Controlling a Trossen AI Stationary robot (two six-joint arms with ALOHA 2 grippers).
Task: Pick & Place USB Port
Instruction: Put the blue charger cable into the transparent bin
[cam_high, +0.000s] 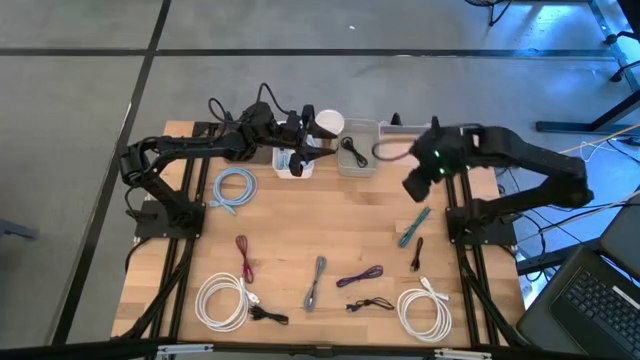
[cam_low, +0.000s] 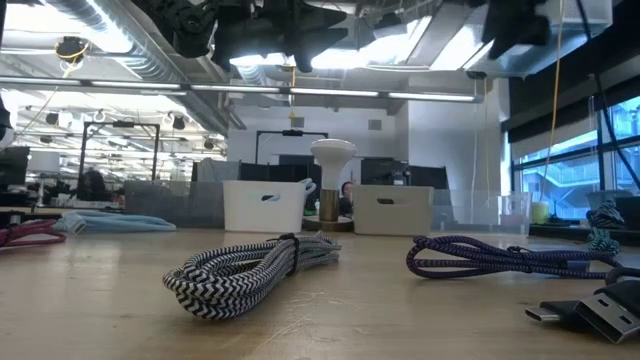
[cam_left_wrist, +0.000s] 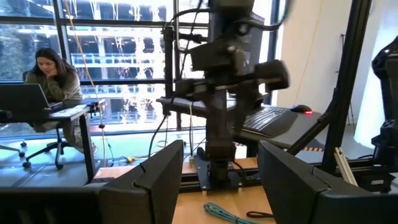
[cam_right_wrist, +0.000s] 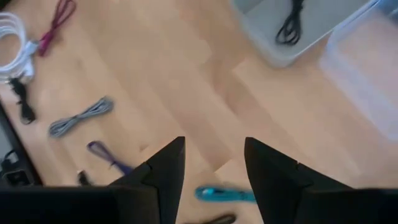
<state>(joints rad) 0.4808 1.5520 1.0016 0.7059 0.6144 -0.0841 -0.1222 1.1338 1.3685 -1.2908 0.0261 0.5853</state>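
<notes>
Several coiled USB cables lie on the wooden table: a teal one, a grey braided one, a purple one, a maroon one, a light blue coil and white coils. A grey bin at the far edge holds a black cable. My right gripper hangs open above the table, just far of the teal cable. My left gripper is open and held level over the white bin.
A clear bin stands right of the grey one, and a white mushroom-shaped lamp stands between the white and grey bins. A black plug lies near the front edge. A person sits at a desk beyond the table.
</notes>
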